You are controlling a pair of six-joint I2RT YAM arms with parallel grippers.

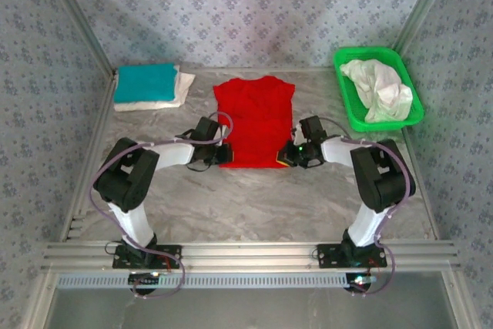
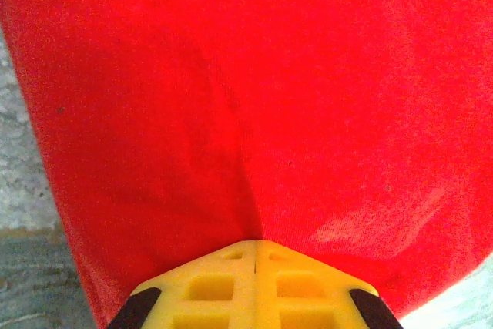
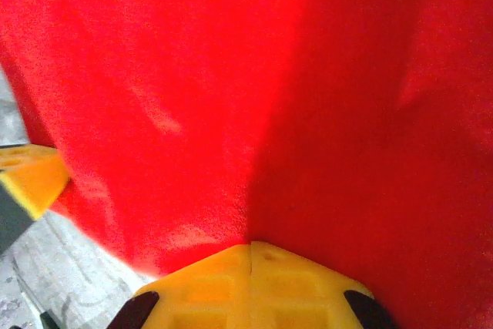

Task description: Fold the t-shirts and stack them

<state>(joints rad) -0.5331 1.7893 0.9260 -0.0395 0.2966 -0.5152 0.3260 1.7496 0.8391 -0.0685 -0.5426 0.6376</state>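
A bright red t-shirt [image 1: 254,121] lies spread flat in the middle of the table, collar end toward the back. My left gripper [image 1: 224,153] is shut on the shirt's near left corner, and my right gripper [image 1: 286,155] is shut on its near right corner. In the left wrist view the yellow jaws meet tight at the cloth's edge [image 2: 255,243], red t-shirt [image 2: 269,98] above them. The right wrist view has the same pinch [image 3: 251,246], with red t-shirt [image 3: 231,90] creasing from the tips. A folded teal t-shirt [image 1: 145,81] rests on a folded white t-shirt [image 1: 179,92] at the back left.
A green plastic tray [image 1: 352,112] at the back right holds a crumpled white t-shirt [image 1: 379,88]. Patterned walls and metal frame rails enclose the table on three sides. Bare marble tabletop [image 1: 254,202] lies between the shirt and the arm bases.
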